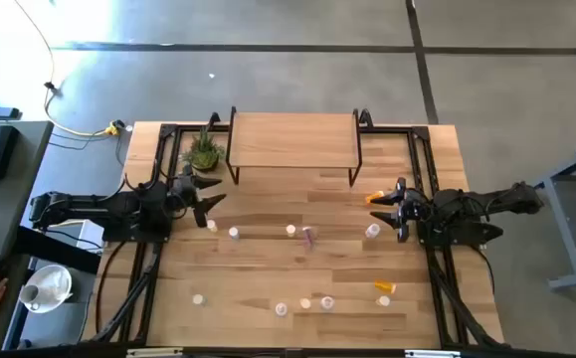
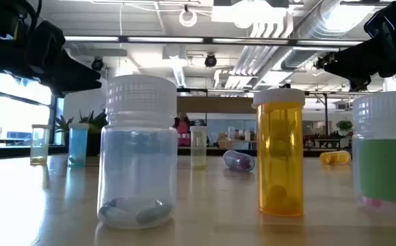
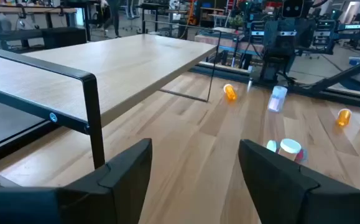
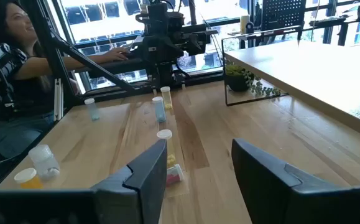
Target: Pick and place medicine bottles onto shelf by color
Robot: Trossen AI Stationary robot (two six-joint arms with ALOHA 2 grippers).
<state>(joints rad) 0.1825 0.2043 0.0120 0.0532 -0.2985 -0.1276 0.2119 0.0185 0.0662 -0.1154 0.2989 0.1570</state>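
Note:
The light-wood shelf [image 1: 292, 139] on thin black legs stands at the table's far middle, its board bare. Several small white-capped bottles stand or lie on the table. An orange one [image 1: 377, 198] lies just ahead of my right gripper and a pale one [image 1: 372, 231] lies beside it. A pinkish one [image 1: 308, 237] lies at mid-table, with upright ones at its left [image 1: 234, 233]. More stand along the near edge [image 1: 305, 303]. My left gripper [image 1: 208, 193] is open and empty near the shelf's left legs. My right gripper [image 1: 389, 206] is open and empty near the shelf's right legs.
A small green potted plant [image 1: 204, 151] stands left of the shelf, close to my left gripper. Black frame rails [image 1: 422, 159] run along the table's left and right sides. A person sits beyond the table's left side [image 4: 5, 68]. Small bottles stand and lie between the two grippers.

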